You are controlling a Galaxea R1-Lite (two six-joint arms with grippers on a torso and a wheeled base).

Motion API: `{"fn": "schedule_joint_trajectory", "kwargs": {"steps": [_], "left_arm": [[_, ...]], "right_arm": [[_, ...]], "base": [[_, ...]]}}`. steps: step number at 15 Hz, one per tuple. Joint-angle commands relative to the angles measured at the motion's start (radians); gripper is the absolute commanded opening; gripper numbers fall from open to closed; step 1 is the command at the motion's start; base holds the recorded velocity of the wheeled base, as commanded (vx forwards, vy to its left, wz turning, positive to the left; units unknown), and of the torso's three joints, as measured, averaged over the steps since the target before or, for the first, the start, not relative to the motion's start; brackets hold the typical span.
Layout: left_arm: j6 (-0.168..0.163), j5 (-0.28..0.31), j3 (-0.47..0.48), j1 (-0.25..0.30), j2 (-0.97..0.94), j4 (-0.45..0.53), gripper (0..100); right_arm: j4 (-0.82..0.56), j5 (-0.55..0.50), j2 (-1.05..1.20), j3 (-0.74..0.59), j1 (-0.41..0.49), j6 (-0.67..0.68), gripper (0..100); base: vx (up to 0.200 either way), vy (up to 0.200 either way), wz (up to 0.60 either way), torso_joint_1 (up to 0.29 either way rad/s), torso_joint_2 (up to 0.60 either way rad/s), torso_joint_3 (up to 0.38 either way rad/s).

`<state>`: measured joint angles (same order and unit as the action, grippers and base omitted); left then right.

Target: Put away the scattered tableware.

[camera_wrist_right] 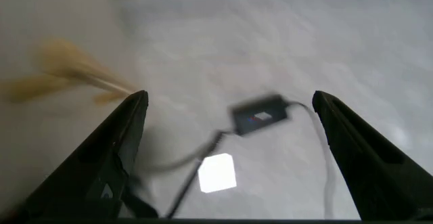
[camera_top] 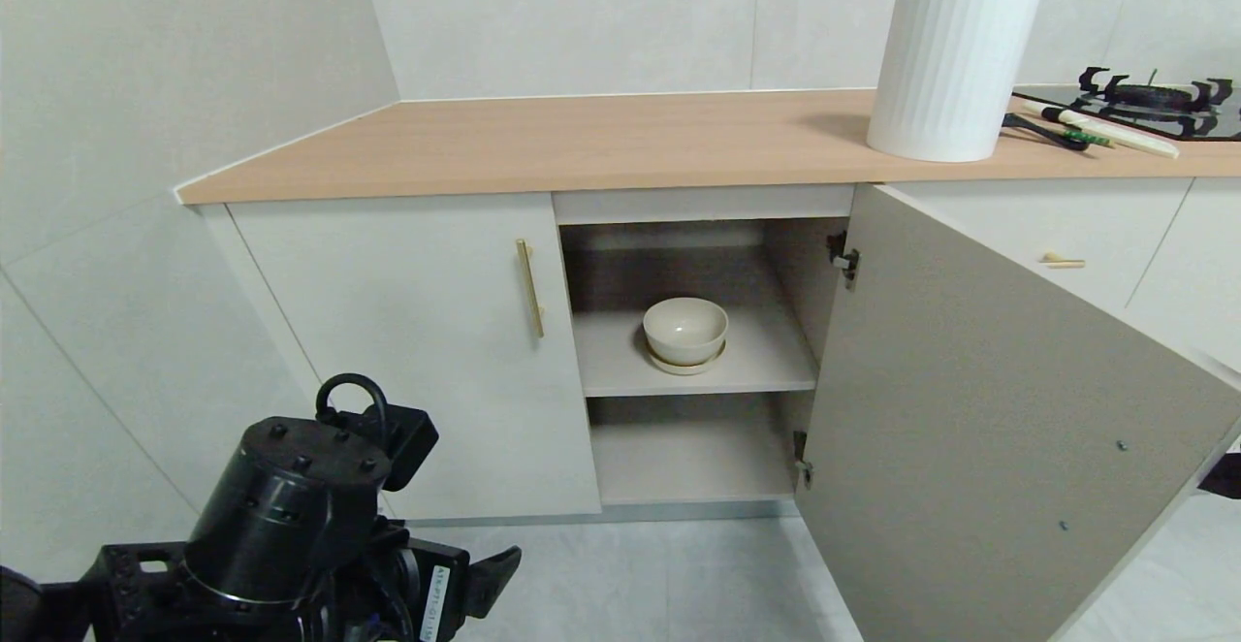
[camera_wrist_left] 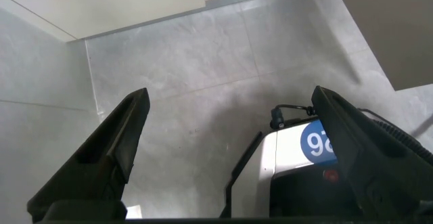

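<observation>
A cream bowl [camera_top: 684, 329] sits on a small plate [camera_top: 684, 364] on the upper shelf [camera_top: 756, 366] of the open cabinet. Several long utensils [camera_top: 1096, 128] lie on the wooden counter [camera_top: 582, 143] at the far right, beside the stove. My left arm [camera_top: 291, 506] hangs low at the bottom left, in front of the closed cabinet door. In the left wrist view, my left gripper [camera_wrist_left: 230, 102] is open over the floor with nothing between its fingers. My right gripper [camera_wrist_right: 230, 102] is also open and empty, above pale floor.
The cabinet's right door [camera_top: 989, 409] stands wide open toward me. The left door [camera_top: 407, 351] is closed, with a gold handle [camera_top: 528, 288]. A tall white ribbed container [camera_top: 955, 60] stands on the counter near the stove [camera_top: 1154, 99]. A black box with a cable [camera_wrist_right: 260, 112] lies on the floor.
</observation>
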<state>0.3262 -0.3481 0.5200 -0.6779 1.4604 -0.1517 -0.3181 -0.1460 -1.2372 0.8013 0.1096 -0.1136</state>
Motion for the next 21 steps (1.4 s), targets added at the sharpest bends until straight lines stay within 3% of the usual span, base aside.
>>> {"fn": "schedule_joint_trajectory", "kwargs": {"steps": [1, 2, 11, 21], "left_arm": [[0.001, 0.000, 0.000, 0.000, 0.000, 0.000, 100], [0.001, -0.002, 0.000, 0.000, 0.000, 0.000, 100], [0.001, -0.002, 0.000, 0.000, 0.000, 0.000, 100], [-0.001, -0.002, 0.000, 0.000, 0.000, 0.000, 100]], "right_arm": [[0.010, 0.028, -0.016, -0.001, 0.010, 0.002, 100], [0.011, 0.069, -0.016, -0.001, 0.012, 0.003, 100], [0.054, 0.118, -0.010, -0.034, -0.027, 0.005, 100], [0.102, 0.121, -0.008, -0.090, -0.297, 0.166, 100]], "base": [[0.000, 0.000, 0.00, 0.000, 0.00, 0.000], [0.000, 0.000, 0.00, 0.000, 0.00, 0.000], [0.000, 0.000, 0.00, 0.000, 0.00, 0.000], [0.000, 0.000, 0.00, 0.000, 0.00, 0.000]]}}
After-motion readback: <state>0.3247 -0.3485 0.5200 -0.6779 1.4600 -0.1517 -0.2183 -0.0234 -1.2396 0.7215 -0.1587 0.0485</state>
